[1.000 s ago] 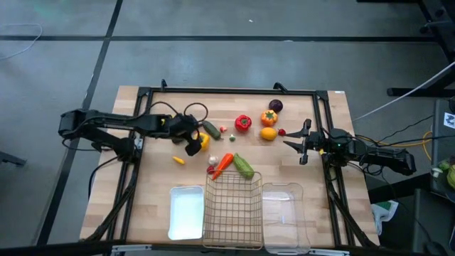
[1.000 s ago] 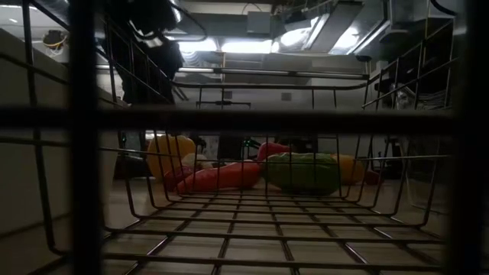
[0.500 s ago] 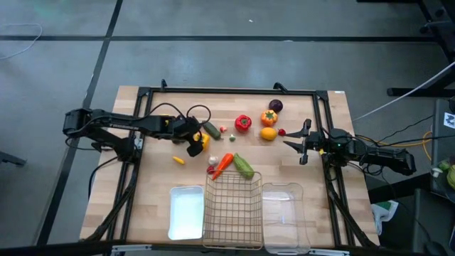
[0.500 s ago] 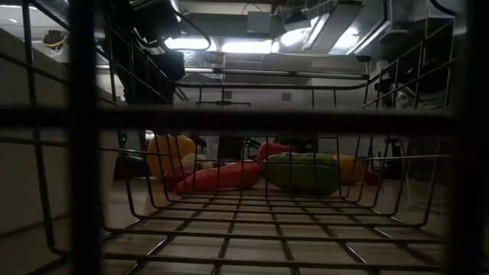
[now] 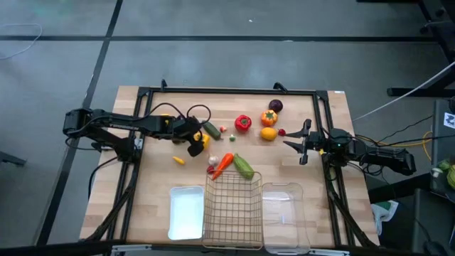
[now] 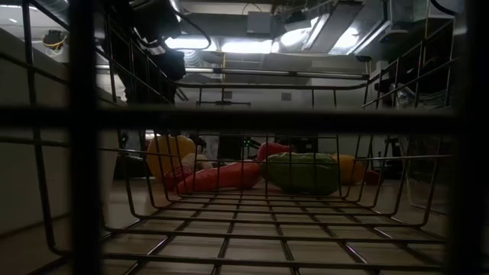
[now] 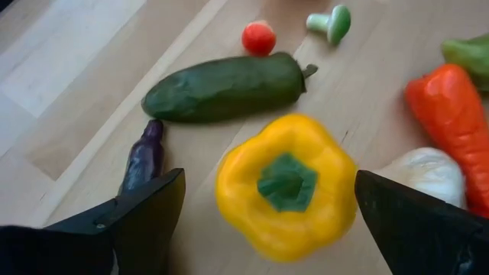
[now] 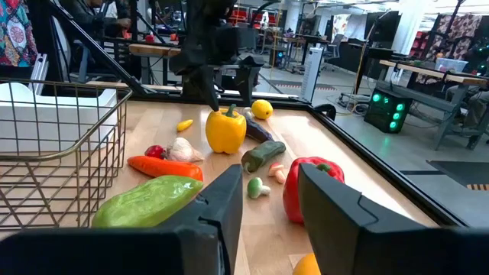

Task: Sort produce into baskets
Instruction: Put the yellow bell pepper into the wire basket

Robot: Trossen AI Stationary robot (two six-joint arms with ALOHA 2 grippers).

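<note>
A yellow pepper [image 5: 203, 140] [image 7: 286, 183] stands upright on the wooden table, left of centre. My left gripper [image 5: 196, 144] [image 7: 269, 177] hangs open just above it, one finger to each side and neither touching. A dark green cucumber [image 7: 225, 88] and a small purple eggplant [image 7: 144, 156] lie beside the pepper. My right gripper [image 5: 295, 148] [image 8: 269, 179] waits open and level at the table's right edge, with nothing between its fingers.
A white tray [image 5: 186, 212], a wire-mesh basket [image 5: 233, 210] and a clear bin [image 5: 286, 213] stand side by side at the near edge. A carrot [image 5: 223, 163] and a light green cucumber [image 5: 244, 166] lie against the basket's far wall. A red pepper [image 5: 243, 123], an orange pepper [image 5: 269, 117] and a lemon [image 5: 268, 133] lie farther back.
</note>
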